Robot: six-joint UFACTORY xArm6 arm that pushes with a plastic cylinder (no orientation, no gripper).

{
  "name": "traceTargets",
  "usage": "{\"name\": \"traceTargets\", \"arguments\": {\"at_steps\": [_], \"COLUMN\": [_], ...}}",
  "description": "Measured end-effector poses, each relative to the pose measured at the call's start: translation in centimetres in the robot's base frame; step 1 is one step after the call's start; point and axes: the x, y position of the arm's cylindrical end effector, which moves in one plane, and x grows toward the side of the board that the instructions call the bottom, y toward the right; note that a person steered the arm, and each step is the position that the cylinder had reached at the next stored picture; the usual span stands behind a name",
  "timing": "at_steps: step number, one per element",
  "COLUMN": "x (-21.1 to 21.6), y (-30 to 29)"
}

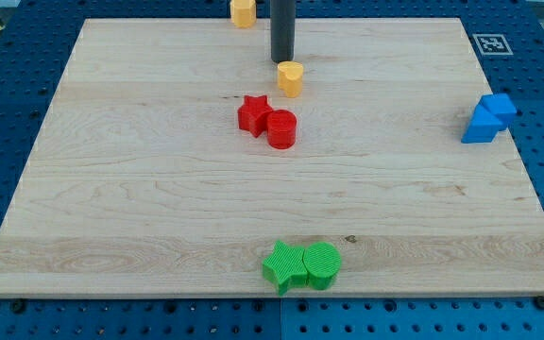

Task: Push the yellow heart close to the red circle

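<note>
Our rod (282, 28) comes down from the view's top edge, straight and upright, dark grey along its whole visible length. Only this lower stretch of us shows; the arm above it is cut off by the frame. My tip (282, 60) rests at table height in the far part of the board, close to the top edge and roughly midway between the top-left and top-right corners. It sits just beside the yellow heart (291, 78), on that block's top-edge side, whether touching we cannot tell.
</note>
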Motion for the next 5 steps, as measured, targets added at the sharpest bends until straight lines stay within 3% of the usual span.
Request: {"name": "traceTargets", "arguments": {"at_steps": [5], "x": [9.2], "y": [0.0]}}
